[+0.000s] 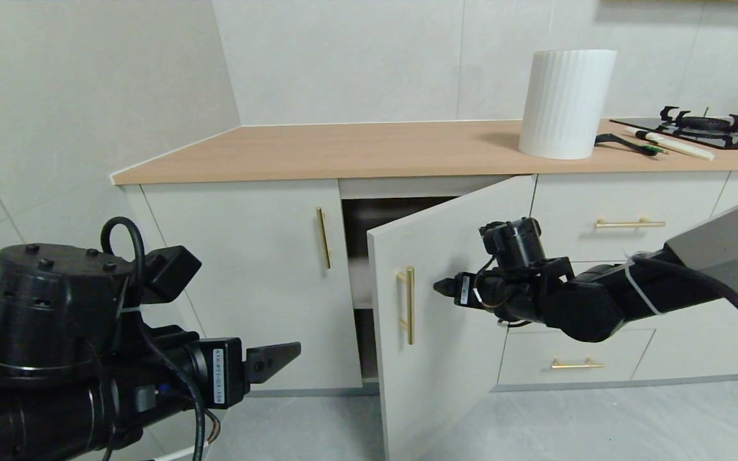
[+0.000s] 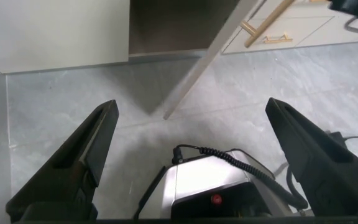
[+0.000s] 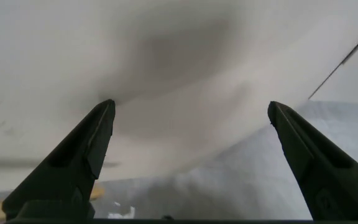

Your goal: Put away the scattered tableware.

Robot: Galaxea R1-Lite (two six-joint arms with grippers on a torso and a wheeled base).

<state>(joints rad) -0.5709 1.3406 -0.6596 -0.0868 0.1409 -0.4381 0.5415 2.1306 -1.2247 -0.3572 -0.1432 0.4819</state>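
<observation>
Tableware (image 1: pixel 657 144), a few long utensils in black, green and cream, lies on the counter (image 1: pixel 343 150) at the upper right of the head view, well apart from both grippers. The right gripper (image 1: pixel 441 286) is at mid-frame with its jaws spread wide and nothing between them. Its tip points left at the face of the open door (image 1: pixel 452 333), just right of the door's gold handle (image 1: pixel 407 306); whether it touches the door cannot be told. In the right wrist view the gripper (image 3: pixel 190 106) has the door's pale face close in front of it, between its two dark fingers (image 3: pixel 73 162). Left of the door, the cupboard (image 1: pixel 369 218) shows a dark opening with a shelf inside. Drawers (image 1: pixel 628 205) with gold pulls sit to the right of the door, behind the arm. The left gripper (image 1: pixel 279 358) is at the lower left, also spread wide and empty, pointing right toward the cupboard but well short of it. In the left wrist view it (image 2: pixel 192 102) hangs over the grey floor (image 2: pixel 73 106), with the door's lower edge (image 2: pixel 210 62) beyond. On the counter a white ribbed container (image 1: pixel 566 102) stands just left of the utensils, and a black hob (image 1: pixel 708 125) lies just behind them at the right edge.
</observation>
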